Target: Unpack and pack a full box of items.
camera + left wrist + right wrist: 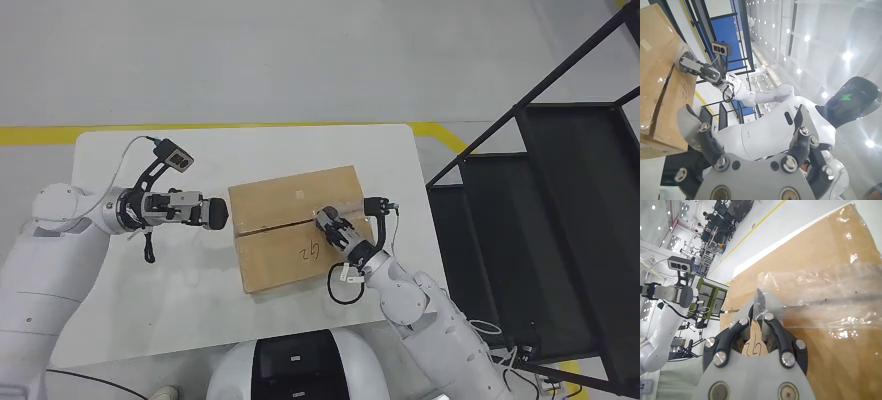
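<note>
**Cardboard box** (295, 225): closed, seam taped, centre of worktop (150, 310).
**Right gripper** (758, 315): narrow, pinching the lifted end of the clear tape (810, 294), 4 o'clock on the lid.
**Left gripper** (218, 213): wide, empty, just beside the box at 9 o'clock.
**Handling:** peel low along the seam and brace the box from 9 o'clock.

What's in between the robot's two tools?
The cardboard box, in the top view: the open left tool is beside one end, the right tool pinches clear tape on top.
</note>
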`<move>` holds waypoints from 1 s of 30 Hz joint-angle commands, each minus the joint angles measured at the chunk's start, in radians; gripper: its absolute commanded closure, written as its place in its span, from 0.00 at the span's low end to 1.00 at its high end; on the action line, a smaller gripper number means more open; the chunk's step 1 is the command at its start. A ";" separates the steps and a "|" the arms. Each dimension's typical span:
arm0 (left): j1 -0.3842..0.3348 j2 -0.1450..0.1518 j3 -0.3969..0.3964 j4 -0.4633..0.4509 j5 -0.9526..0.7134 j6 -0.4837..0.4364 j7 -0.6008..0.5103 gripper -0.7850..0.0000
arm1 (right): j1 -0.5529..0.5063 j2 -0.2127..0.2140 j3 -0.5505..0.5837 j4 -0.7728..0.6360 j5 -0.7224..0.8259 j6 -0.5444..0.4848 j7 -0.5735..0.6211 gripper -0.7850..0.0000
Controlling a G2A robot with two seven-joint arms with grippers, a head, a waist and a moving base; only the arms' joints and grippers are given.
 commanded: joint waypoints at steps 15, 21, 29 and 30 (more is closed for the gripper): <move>0.058 0.001 -0.073 -0.046 0.027 -0.002 0.002 0.00 | 0.011 0.003 -0.007 -0.058 -0.026 -0.045 0.037 0.00; 0.060 -0.003 -0.081 -0.046 0.033 -0.002 0.002 0.00 | 0.043 -0.001 -0.049 -0.036 -0.056 -0.052 0.071 0.00; 0.070 -0.007 -0.097 -0.042 0.040 -0.003 0.003 0.00 | 0.098 -0.010 -0.099 -0.007 -0.077 -0.057 0.080 0.00; 0.071 -0.006 -0.100 -0.043 0.043 -0.003 0.003 0.00 | 0.101 -0.011 -0.104 -0.010 -0.078 -0.059 0.084 0.00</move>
